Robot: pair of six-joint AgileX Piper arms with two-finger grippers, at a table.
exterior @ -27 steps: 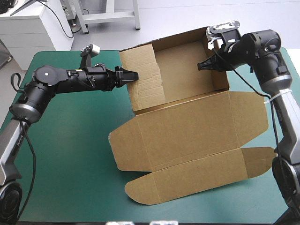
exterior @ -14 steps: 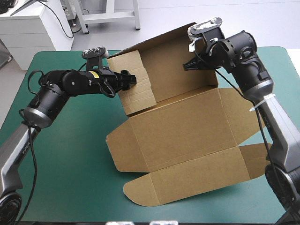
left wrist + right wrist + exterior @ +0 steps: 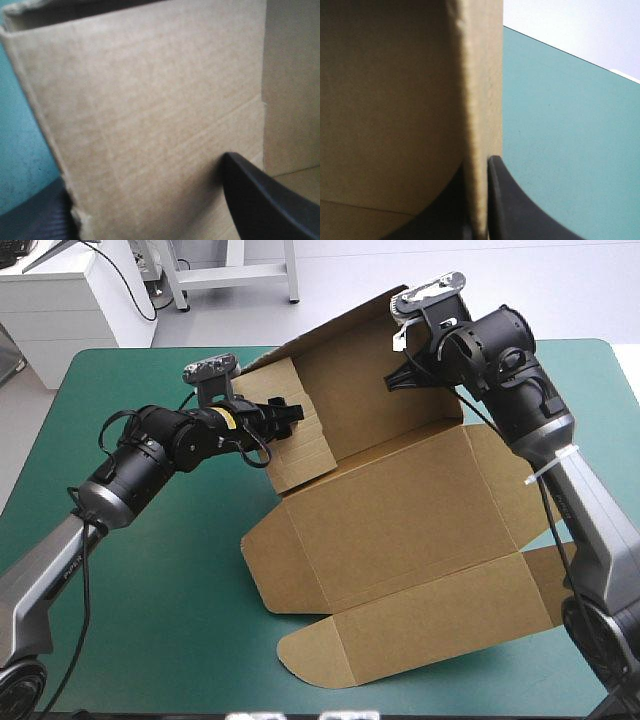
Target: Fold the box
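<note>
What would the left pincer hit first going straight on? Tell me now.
The box: the left pincer is open at its side wall, which fills the line ahead. Past it, probably the rear wall; depth is unclear.

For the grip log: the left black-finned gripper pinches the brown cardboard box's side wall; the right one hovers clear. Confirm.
Wrong about both grippers: the right wrist view shows it shut on a raised wall of the brown cardboard box. The left gripper is open at the side wall.

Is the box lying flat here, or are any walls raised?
Partly raised: the box has its far wall and left side flap standing, while the near panels lie spread on the teal-green cover.
</note>
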